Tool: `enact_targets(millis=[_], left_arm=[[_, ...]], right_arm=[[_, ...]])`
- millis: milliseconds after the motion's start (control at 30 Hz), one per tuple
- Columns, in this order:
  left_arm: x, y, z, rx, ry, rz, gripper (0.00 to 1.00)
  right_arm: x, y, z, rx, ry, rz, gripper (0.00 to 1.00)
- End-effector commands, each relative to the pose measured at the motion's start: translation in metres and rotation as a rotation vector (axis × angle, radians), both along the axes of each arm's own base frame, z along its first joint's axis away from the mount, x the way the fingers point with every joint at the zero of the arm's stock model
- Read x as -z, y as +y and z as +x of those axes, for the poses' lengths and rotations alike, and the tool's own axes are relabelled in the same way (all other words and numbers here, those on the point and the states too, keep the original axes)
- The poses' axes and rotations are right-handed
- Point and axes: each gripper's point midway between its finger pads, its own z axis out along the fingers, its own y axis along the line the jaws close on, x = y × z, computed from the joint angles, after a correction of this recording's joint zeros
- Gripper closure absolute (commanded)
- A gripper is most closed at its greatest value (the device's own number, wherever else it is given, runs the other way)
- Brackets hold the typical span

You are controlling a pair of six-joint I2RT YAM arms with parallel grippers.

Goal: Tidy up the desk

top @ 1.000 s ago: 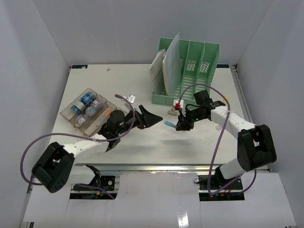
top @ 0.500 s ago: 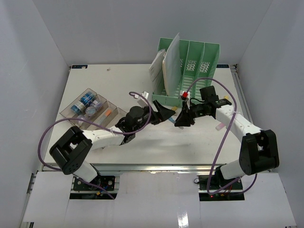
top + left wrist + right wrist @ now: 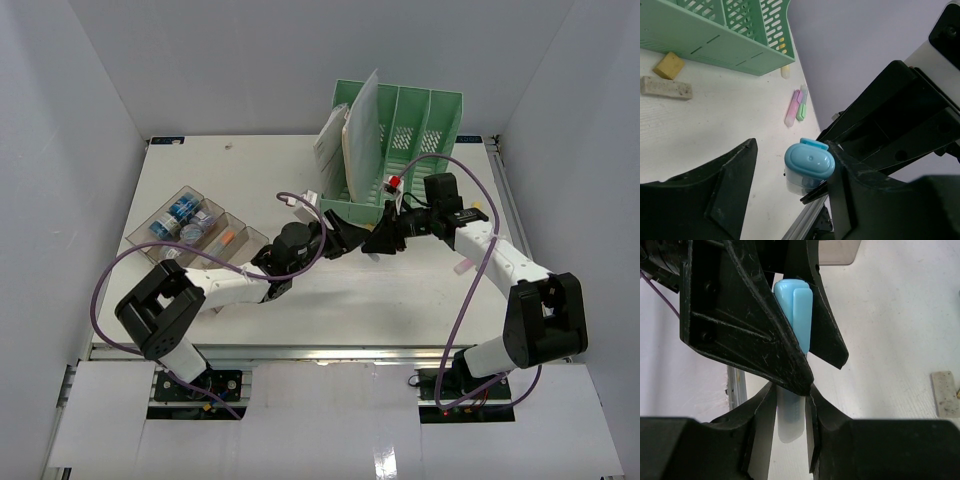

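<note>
The desk [image 3: 250,170] lies under both arms, and the task is judged to be only partly done. Small items are already placed in the clear tray [image 3: 150,235] at the left, and papers stand in the green rack [image 3: 445,125] at the far side. A blue-capped container [image 3: 794,315] is held over the middle of the surface. The right jaws are closed on its pale body, while the left jaws stand half open around its cap, with a gap at one side. A pink marker [image 3: 791,107], a green marker [image 3: 801,104], an eraser [image 3: 666,87] and a yellow block [image 3: 669,65] are left loose near the rack.
</note>
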Motion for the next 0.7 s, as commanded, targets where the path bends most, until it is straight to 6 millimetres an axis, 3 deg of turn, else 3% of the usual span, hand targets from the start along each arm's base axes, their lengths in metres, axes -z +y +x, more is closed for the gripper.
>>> enact_targets(millis=[0, 300, 400, 533, 667], left_arm=[[-0.028, 0.001, 0.005, -0.031, -0.068, -0.031, 0.39], [-0.034, 0.001, 0.0, -0.002, -0.095, -0.012, 0.67], [-0.035, 0.003, -0.003, 0.005, -0.103, -0.004, 0.75], [-0.027, 0.01, -0.007, 0.008, -0.106, 0.044, 0.78], [-0.018, 0.025, -0.007, 0.011, -0.112, 0.165, 0.78]], right_arm=[[-0.014, 0.004, 0.011, 0.031, -0.017, 0.043, 0.92], [-0.008, 0.0, 0.016, 0.054, -0.03, 0.022, 0.83], [-0.01, -0.002, 0.015, 0.053, -0.052, 0.021, 0.65], [-0.011, -0.007, 0.014, 0.064, -0.094, 0.01, 0.39], [-0.01, -0.023, 0.013, 0.083, -0.145, -0.006, 0.26]])
